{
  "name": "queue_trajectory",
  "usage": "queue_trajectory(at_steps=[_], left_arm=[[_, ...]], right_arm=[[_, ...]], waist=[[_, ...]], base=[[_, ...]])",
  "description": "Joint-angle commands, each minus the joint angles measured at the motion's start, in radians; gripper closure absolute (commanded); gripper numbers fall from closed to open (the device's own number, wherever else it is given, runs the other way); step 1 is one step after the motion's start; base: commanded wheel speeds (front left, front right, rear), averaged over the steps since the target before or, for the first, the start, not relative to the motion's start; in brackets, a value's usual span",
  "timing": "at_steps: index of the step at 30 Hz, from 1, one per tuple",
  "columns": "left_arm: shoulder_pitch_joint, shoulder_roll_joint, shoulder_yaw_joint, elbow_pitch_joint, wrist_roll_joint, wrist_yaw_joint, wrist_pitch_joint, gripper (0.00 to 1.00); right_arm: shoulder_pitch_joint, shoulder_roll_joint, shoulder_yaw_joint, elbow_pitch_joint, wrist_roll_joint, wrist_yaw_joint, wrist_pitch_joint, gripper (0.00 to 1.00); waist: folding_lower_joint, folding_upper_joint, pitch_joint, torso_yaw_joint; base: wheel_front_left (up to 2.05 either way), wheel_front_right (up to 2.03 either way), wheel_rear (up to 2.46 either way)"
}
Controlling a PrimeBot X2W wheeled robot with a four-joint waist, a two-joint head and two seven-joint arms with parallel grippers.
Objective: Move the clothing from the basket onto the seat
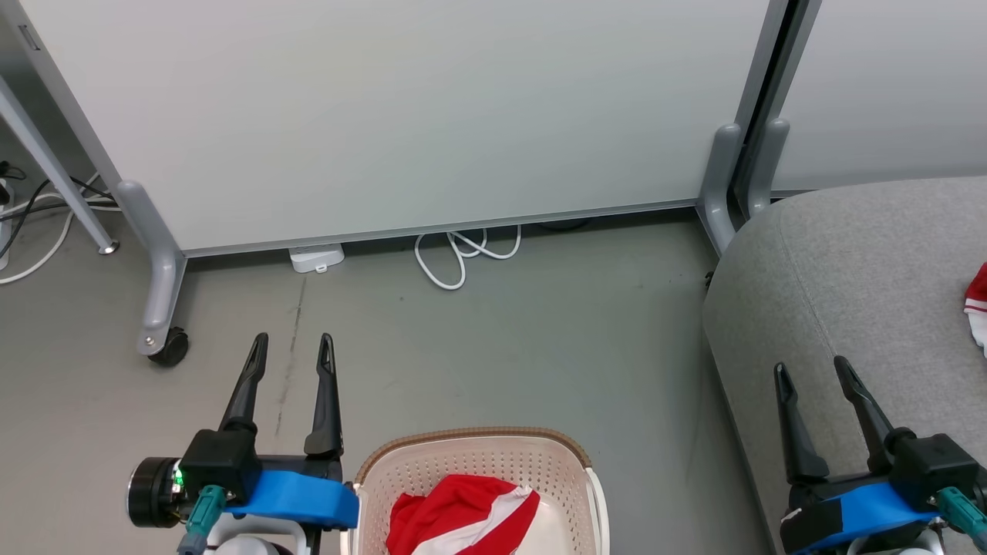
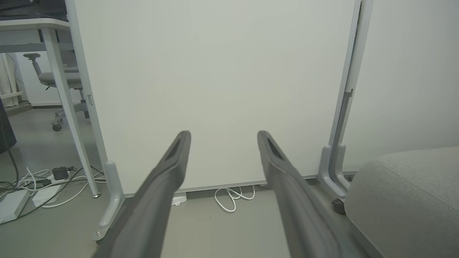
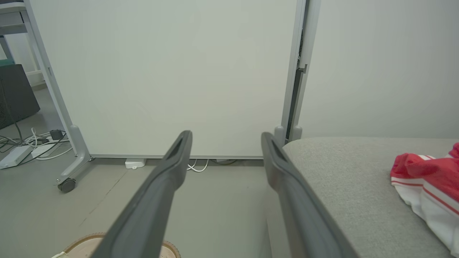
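Observation:
A red garment with white stripes [image 1: 461,515] lies crumpled inside the cream basket [image 1: 432,461] with its brown rim, at the bottom middle of the head view. Another red and white garment [image 3: 428,179] rests on the grey seat [image 3: 344,179], at that seat's right side [image 1: 978,304]. My left gripper [image 1: 294,344] hovers over the floor just left of the basket, open and empty. Open too, my right gripper [image 1: 812,368] hangs above the seat's [image 1: 848,262] left front part with nothing between its fingers. The basket's rim [image 3: 168,247] peeks in at the bottom of the right wrist view.
A white partition panel on grey wheeled feet [image 1: 160,308] stands ahead, a second panel [image 1: 887,85] beside it. A white cable loop [image 1: 463,254] and a small white box [image 1: 316,258] lie at its base. Cables [image 2: 39,182], a desk leg and an office chair [image 2: 57,79] are far left.

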Motion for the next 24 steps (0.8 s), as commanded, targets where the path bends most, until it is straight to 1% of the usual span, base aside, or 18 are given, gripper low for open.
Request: queue_trajectory(at_steps=[1, 14, 24], left_arm=[[0.008, -0.002, 0.002, 0.003, 0.004, -0.002, -0.003, 0.00], [0.022, -0.007, 0.012, 0.025, 0.010, -0.015, -0.003, 0.00], [-0.008, -0.007, -0.017, 0.041, 0.017, -0.026, -0.003, 0.00]], right_arm=[[0.013, 0.005, -0.002, 0.003, 0.006, 0.000, -0.003, 0.00], [0.025, 0.016, 0.000, 0.014, 0.004, 0.000, -0.003, 0.00], [0.016, 0.018, 0.002, 0.023, 0.006, 0.000, -0.003, 0.00]], waist=[[0.0001, -0.0001, 0.000, 0.002], [0.0001, -0.0001, -0.005, 0.008], [0.0001, -0.0001, -0.003, 0.012]], base=[[0.00, 0.00, 0.00], [0.00, 0.00, 0.00], [0.00, 0.00, 0.00]])
